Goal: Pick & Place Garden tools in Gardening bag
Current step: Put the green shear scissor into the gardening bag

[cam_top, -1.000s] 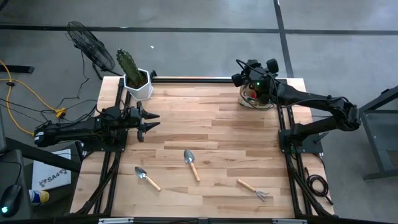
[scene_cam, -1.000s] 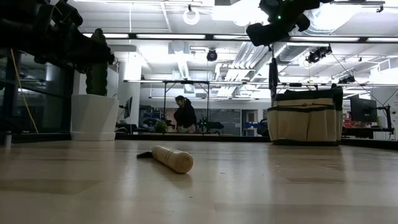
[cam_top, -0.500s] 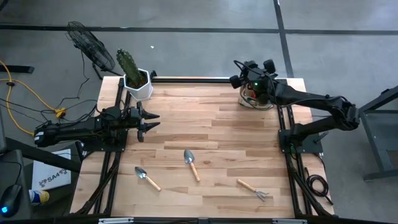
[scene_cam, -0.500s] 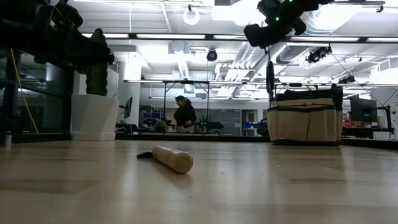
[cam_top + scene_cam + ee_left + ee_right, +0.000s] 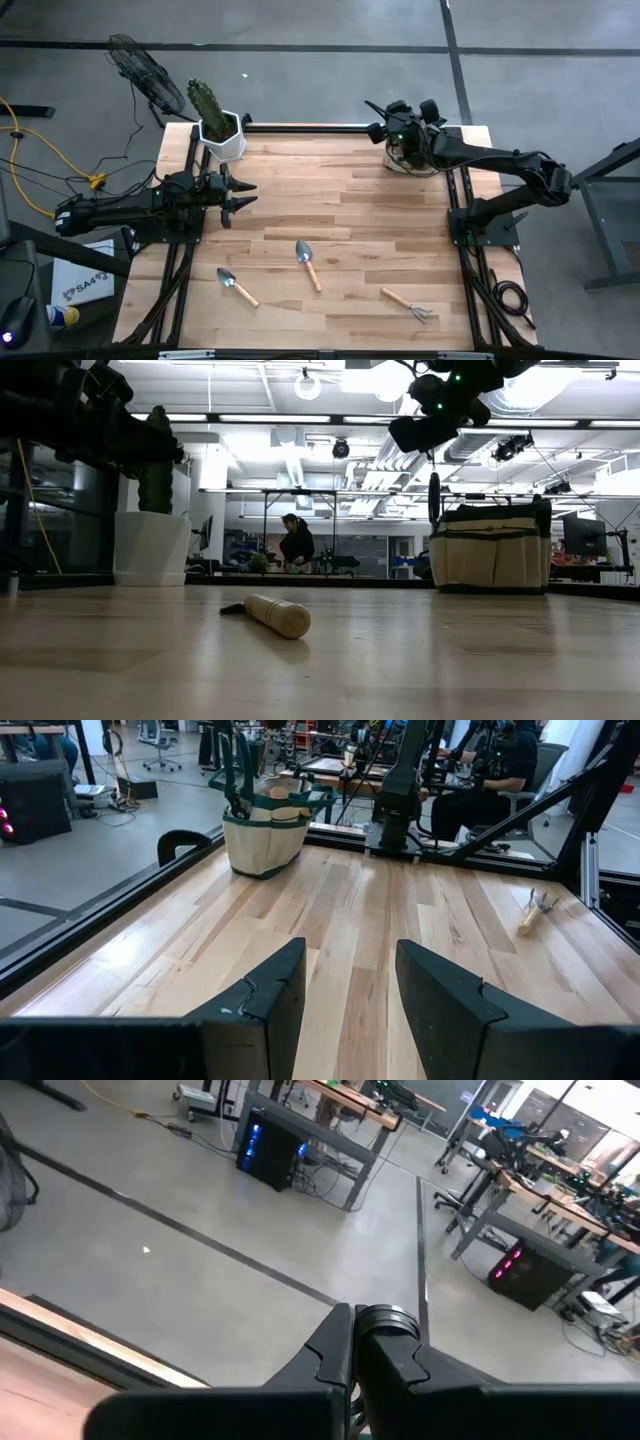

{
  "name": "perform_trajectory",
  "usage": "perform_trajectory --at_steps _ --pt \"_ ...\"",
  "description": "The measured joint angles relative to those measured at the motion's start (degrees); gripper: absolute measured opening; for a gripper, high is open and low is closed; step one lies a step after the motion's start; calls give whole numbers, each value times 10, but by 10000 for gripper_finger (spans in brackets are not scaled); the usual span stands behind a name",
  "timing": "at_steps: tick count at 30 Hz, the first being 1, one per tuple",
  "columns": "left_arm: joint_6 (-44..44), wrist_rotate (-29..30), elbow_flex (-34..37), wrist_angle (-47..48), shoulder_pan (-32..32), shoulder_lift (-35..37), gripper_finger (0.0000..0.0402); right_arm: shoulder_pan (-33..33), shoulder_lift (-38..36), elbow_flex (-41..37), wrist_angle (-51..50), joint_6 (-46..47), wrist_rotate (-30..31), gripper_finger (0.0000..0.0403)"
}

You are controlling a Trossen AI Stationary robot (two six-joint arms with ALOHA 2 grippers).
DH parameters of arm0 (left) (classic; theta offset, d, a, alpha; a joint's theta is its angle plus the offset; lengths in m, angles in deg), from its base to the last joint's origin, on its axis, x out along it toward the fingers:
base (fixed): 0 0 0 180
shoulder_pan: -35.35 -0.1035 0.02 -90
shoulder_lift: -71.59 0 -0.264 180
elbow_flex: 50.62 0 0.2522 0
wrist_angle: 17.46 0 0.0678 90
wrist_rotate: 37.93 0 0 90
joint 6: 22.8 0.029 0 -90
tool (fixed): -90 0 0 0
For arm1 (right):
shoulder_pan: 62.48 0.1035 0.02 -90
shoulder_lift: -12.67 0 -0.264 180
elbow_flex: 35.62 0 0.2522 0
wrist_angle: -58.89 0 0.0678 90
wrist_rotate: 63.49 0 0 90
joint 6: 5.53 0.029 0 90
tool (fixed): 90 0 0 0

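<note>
Right claw (image 5: 377, 112) pinched shut on a dark handle (image 5: 434, 495) above the gardening bag (image 5: 491, 549), seemingly mid-drop, release due next; left claw (image 5: 345, 982) parted, idle over the bench (image 5: 340, 220).

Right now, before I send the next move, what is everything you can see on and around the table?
trowels: two, metal with wooden handles, lying on the near half of the table, left of centre.
rake: one, wooden handle with metal tines, near right part.
gardening bag: one, tan with dark green trim, far right corner.
potted cactus: one, green in a white pot, far left corner.
fan: one, black, on the floor beyond the left corner.
people: at least two, dark clothes, in the room beyond the table.
left tool: open, empty, at the left edge.
right tool: shut on a dark handle, above the bag.
</note>
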Motion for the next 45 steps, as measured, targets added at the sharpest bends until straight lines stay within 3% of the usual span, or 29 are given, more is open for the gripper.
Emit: perform_trajectory --at_steps 8,28,33,45 --pt "-9 0 0 2 0 0 152 1 -1 0 -36 36 18 4" --pt "-11 1 0 4 0 0 152 -10 -1 0 -83 120 -53 4" --pt "-11 1 0 4 0 0 152 -19 -1 0 -129 157 -40 4" --pt "-11 2 0 4 0 0 152 -1 -1 0 -130 171 16 4"
